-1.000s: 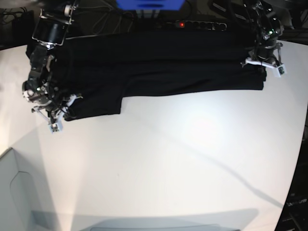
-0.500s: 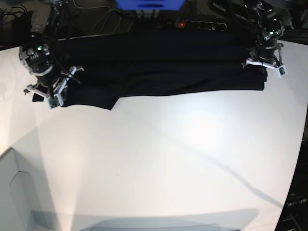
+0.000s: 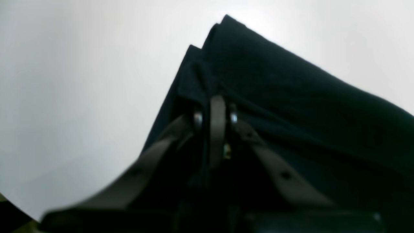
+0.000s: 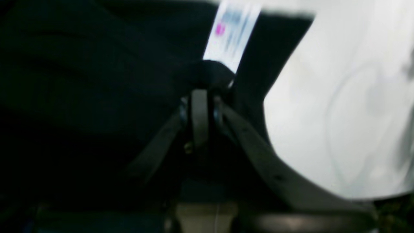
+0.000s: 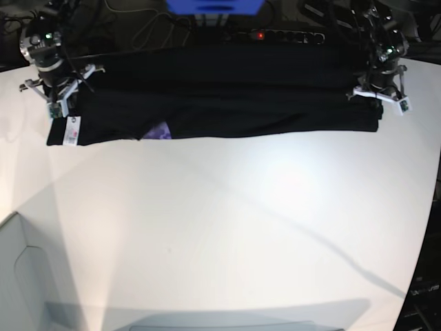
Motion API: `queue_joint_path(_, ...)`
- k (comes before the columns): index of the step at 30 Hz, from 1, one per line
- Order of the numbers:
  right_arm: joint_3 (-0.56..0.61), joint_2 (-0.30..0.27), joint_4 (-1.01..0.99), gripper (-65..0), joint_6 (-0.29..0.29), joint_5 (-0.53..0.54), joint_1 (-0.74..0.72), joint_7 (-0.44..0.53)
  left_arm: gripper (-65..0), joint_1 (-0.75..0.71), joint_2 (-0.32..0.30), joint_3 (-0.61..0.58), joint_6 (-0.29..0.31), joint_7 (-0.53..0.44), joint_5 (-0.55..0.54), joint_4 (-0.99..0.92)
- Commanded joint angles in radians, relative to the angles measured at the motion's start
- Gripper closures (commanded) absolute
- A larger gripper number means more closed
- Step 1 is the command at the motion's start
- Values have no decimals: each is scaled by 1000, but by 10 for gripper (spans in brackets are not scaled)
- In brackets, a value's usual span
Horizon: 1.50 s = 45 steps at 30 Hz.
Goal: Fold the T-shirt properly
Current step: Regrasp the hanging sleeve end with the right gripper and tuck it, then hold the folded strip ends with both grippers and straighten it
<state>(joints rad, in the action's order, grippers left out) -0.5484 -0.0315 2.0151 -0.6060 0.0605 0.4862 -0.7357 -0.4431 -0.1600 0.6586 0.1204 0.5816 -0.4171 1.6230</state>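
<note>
Since the earlier frames, right gripper [image 5: 56, 100] has lifted from the near-left corner back toward the far-left edge, carrying cloth with it; the sleeve flap that hung toward the near side is gone. T-shirt [image 5: 227, 96] now lies as a long black band across the far side of white table [image 5: 227, 227], hem to hem between both grippers. Right gripper: jaws pressed together, pinching a bunched fold of T-shirt. White tag [image 4: 231, 35] hangs just past that pinch; pink and blue marks on it, blurred, unreadable. Small purple patch [image 5: 160, 131] shows at the band's near edge. Left gripper [image 5: 381, 93]: jaws closed on layered cloth at the opposite end, near the stacked corner.
</note>
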Motion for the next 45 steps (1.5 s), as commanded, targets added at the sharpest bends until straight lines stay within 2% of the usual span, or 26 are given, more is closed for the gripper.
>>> queue_joint_path(1, -9, -11, 17, 0, -2, 5, 4, 21, 0, -3, -17, 7, -8, -15, 4, 13)
queue_joint_path(10, -35, -11, 17, 0, -2, 5, 45, 32, 0, -7, -17, 7, -8, -15, 4, 16)
queue_joint_path(18, -88, 3, 8, 0, -2, 3, -10, 46, 0, -10, -17, 7, -8, -15, 4, 16)
queue_joint_path(20, -86, 3, 8, -26, -2, 5, -8, 46, 0, -12, -17, 7, -8, -13, 4, 18)
queue_joint_path(24, -85, 3, 8, -149, -2, 5, -8, 46, -90, -26, -16, 11, -8, -13, 4, 43)
queue_joint_path(28, -86, 3, 8, -272, -2, 5, -10, 49, -243, -49, -10, 10, -8, -13, 4, 105)
queue_joint_path(30, -92, 3, 9, -312, -2, 5, -10, 55, -296, -64, -8, 13, -8, -13, 4, 136)
queue_joint_path(34, -85, 9, 11, -325, -2, 5, -10, 55, -341, -87, -6, 8, -8, -13, 4, 173)
queue_joint_path(37, -83, 41, 13, -327, -2, 5, -10, 55, -354, -105, -6, 13, -8, -13, 4, 191)
queue_joint_path(45, 17, 81, 8, -328, -2, 5, 10, 54, -422, -119, -13, 37, -8, -13, 4, 188)
